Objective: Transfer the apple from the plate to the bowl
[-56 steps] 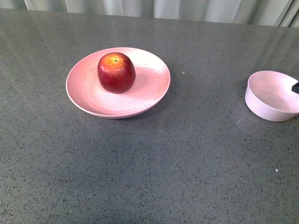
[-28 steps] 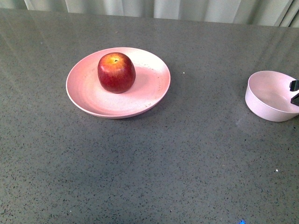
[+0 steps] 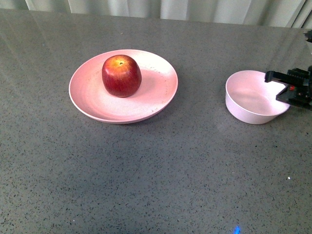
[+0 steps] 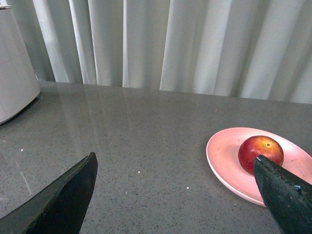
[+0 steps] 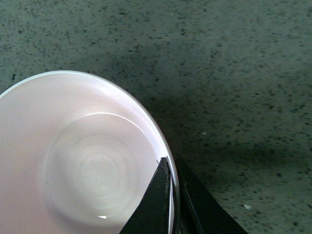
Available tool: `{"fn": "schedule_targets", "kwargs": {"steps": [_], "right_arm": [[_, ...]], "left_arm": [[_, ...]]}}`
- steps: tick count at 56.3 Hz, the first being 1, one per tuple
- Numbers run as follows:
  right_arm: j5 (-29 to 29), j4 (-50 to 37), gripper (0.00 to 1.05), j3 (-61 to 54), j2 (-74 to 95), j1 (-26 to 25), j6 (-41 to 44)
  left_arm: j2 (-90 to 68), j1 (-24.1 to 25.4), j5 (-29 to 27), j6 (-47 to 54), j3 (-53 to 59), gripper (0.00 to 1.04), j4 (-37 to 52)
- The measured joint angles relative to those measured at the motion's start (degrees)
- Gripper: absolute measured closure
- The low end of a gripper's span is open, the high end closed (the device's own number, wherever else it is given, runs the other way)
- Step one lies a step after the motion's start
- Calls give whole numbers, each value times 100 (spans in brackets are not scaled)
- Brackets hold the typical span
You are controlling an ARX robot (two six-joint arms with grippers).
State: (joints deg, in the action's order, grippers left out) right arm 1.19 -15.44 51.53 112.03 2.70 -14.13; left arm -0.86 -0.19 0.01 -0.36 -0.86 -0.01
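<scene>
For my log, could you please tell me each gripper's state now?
Left gripper: open, empty.
Right gripper: shut on the small deep pale-pink bowl.

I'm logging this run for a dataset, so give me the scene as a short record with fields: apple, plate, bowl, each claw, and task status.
apple: glossy dark-red apple, stem up, untouched
plate: wide shallow pale-pink plate, holding the apple
bowl: small deep pale-pink bowl, empty, to the right of the plate and apart from it
right claw: shut on the bowl's rim, one finger inside, one outside
left claw: open, empty, facing the plate
task status: apple not yet moved
</scene>
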Motion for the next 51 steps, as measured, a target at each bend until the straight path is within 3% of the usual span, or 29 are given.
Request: {"fn": "schedule_targets", "kwargs": {"steps": [29, 51], "right_arm": [[-240, 195, 103, 485, 348, 890, -404], [-24, -192, 48, 111, -31, 706, -356]], "left_arm": [[0, 0, -2, 0, 0, 9, 0], [0, 0, 0, 0, 0, 9, 0]]}}
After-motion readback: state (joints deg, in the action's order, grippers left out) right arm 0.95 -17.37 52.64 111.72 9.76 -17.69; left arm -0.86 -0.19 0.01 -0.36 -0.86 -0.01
